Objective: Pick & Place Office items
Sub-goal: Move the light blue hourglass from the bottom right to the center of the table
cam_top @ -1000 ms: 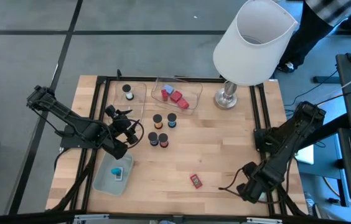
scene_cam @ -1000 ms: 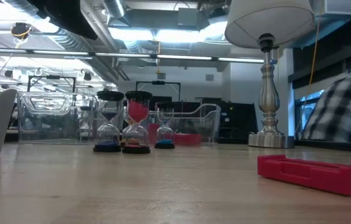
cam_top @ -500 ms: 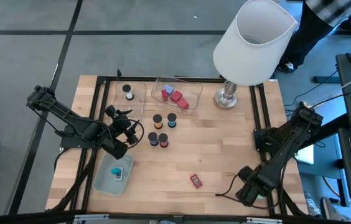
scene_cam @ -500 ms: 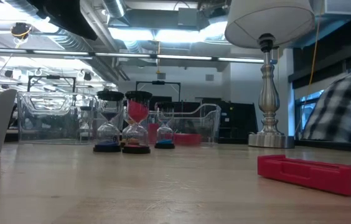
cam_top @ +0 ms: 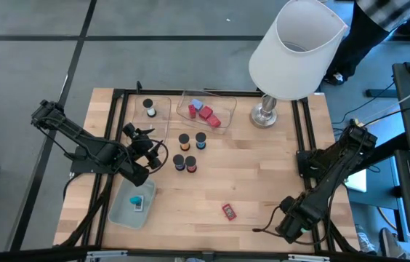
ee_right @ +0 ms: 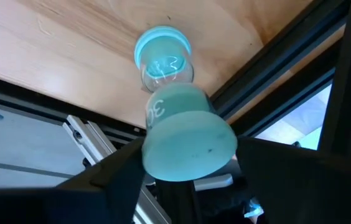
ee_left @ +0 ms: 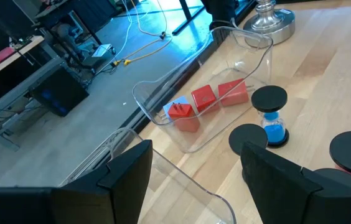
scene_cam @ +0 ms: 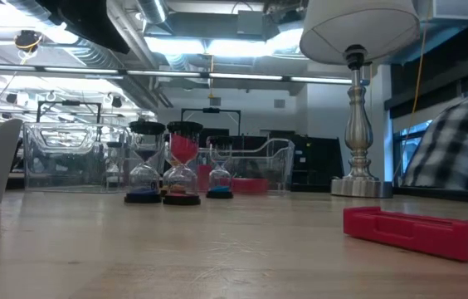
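A teal hourglass (ee_right: 175, 112) stands by the table's near right corner, with my right gripper (ee_right: 190, 158) shut on it; in the high view that gripper (cam_top: 291, 222) hides it. Several black-capped hourglasses (cam_top: 189, 151) stand mid-table. A red block (cam_top: 229, 211) lies on the wood. Red blocks sit in a clear tray (cam_top: 223, 122). My left gripper (cam_top: 143, 142) hovers open over the left clear tray (ee_left: 188, 180), nothing between its fingers. My right gripper pinches the hourglass's upper cap (ee_right: 163, 146) between its two fingers, one on either side of the cap. The fingers slant down on it from above. The hourglass stands upright, its lower cap (ee_right: 162, 46) on the wood next to the black frame rail.
A big white lamp (cam_top: 296, 47) stands at the far right, its base (cam_top: 264, 113) on the table. A pale green tray (cam_top: 121, 211) holding a teal piece lies near left. Black frame rails (cam_top: 303, 131) border the table. Bare wood lies between the red block and the hourglasses.
My right gripper has dipped a little toward the table's near edge and rolled slightly. Nothing else has moved.
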You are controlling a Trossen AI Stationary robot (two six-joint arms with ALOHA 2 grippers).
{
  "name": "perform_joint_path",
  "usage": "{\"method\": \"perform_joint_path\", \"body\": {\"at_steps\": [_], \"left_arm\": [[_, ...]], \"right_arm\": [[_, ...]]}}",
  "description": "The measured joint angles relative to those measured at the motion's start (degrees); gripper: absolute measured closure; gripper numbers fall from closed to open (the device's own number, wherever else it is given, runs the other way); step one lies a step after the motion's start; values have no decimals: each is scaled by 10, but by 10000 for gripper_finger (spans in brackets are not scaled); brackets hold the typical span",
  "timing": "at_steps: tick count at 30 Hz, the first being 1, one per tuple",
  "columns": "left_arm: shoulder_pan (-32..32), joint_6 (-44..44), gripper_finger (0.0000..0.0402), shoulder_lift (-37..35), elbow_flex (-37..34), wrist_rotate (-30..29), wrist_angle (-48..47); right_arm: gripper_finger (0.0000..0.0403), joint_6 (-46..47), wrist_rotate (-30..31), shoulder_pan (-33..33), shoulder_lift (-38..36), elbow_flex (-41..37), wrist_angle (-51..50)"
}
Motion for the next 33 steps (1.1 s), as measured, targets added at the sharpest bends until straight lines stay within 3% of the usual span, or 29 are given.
{"method": "perform_joint_path", "body": {"at_steps": [4,11,16,22,33], "left_arm": [[0,0,160,0,0,0,0],[0,1,160,0,0,0,0],[0,1,160,0,0,0,0],[0,2,160,0,0,0,0],[0,8,160,0,0,0,0]], "right_arm": [[200,-1,-1,0,0,0,-2],[203,-30,6,-5,-3,0,3],[198,-52,107,-37,-13,17,5],[198,-181,236,-122,-13,62,5],[198,-469,285,-343,-10,91,5]]}}
